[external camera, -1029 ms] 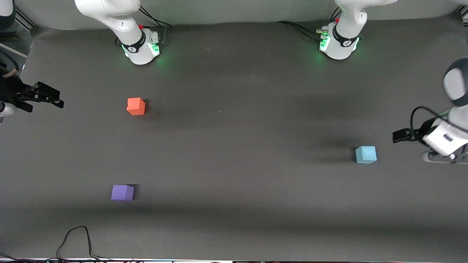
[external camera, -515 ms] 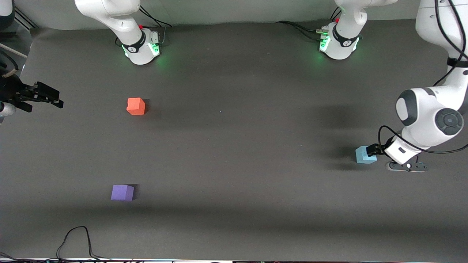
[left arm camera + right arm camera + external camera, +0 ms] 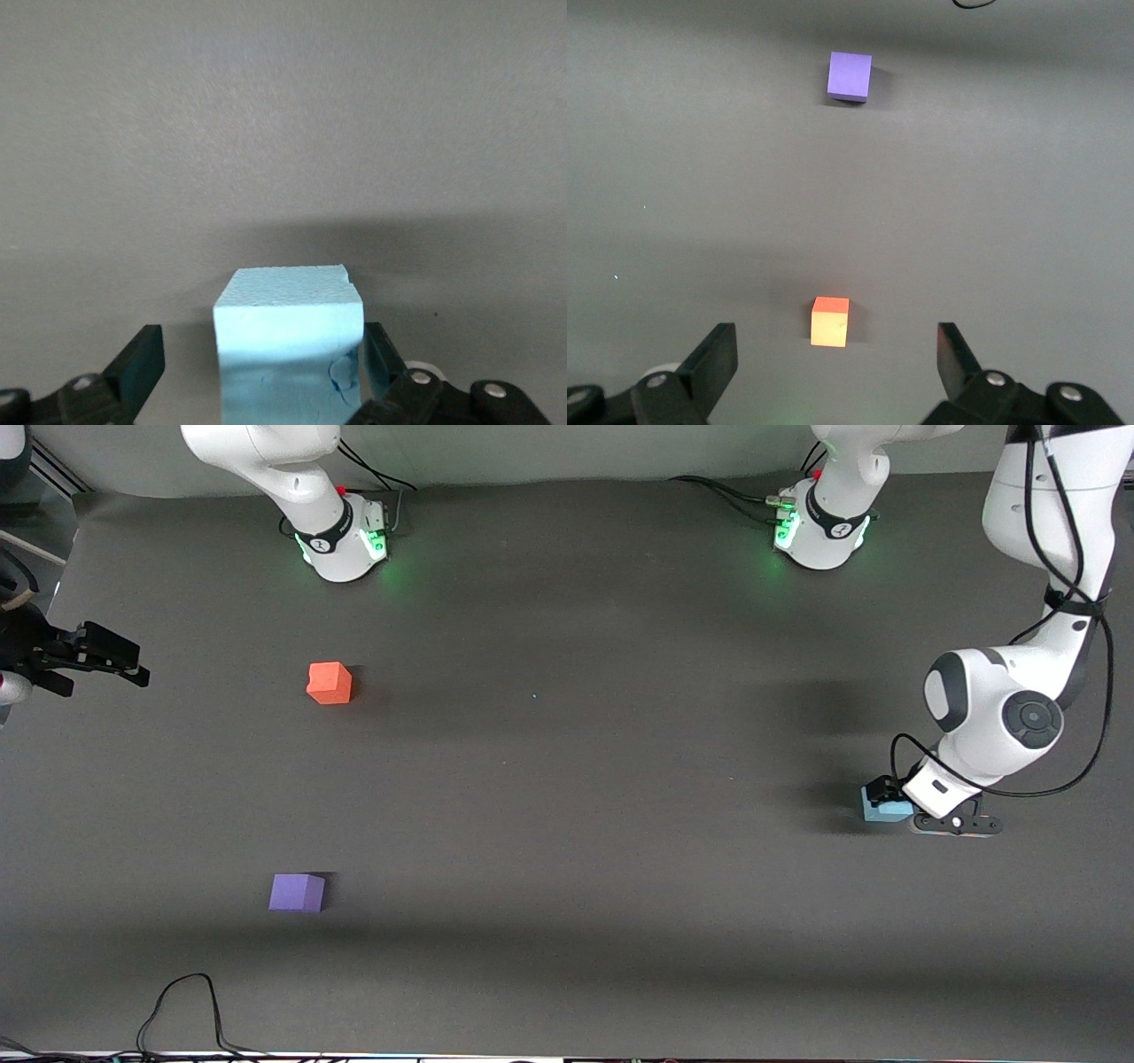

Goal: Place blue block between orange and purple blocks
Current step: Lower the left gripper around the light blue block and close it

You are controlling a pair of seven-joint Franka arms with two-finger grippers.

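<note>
Two glossy white arms with dark grey joint caps, looping black cables, green-lit bases and black, silver-screwed left gripper (image 3: 257,372) fingers.

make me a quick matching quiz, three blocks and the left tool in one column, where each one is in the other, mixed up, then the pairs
1. blue block
2. orange block
3. purple block
4. left tool

A. open, fingers on either side of the blue block
B. nearest of the blocks to the front camera, toward the right arm's end
C. toward the left arm's end of the table
D. closest of the blocks to the right arm's base

Pairs: 1-C, 2-D, 3-B, 4-A
</note>
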